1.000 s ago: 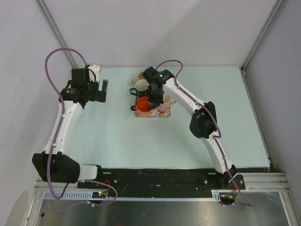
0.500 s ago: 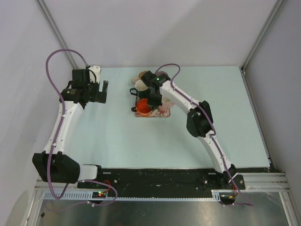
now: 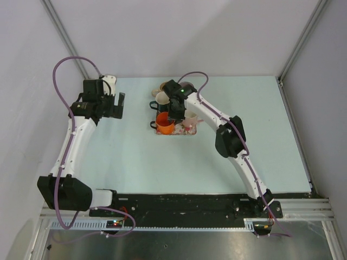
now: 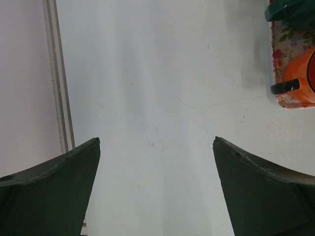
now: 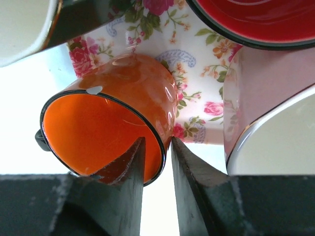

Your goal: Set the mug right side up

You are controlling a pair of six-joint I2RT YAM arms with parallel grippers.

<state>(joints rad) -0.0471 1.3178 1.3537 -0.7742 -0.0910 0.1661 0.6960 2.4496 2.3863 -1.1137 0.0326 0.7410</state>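
The pale worktop [image 3: 260, 135] is sitting inside bare white walls, and I am watching a flowered tray [image 3: 192, 130] out toward the middle of its far edge. The orange mug [image 3: 165, 123] is standing at the near-left corner of that tray, crowded by a pink mug [image 5: 266, 98] and a red-lined one [image 5: 256, 19].

Over the last second the right arm has been folding in, its elbow drawing closer to the tray. The right tool [image 5: 157, 167] has been settling lower over the orange mug. The mug's mouth is now facing up toward the wrist camera, its base is toward the tray and its black handle [image 4: 284, 87] is sticking out to the left edge side.

The right tool is straddling the rim, one finger inside the mug and one outside. The fingers are easing apart from a tight pinch, but I cannot tell whether they are still gripping the wall or have already let go.

The left tool [image 4: 156, 140] is hanging released, fingers spread wide, over bare worktop near the far-left corner, well apart from the tray.

I am judging that the flip is essentially done. What is remaining is a clean release and a lift straight up, because a dragged finger could tip the mug against its neighbours.
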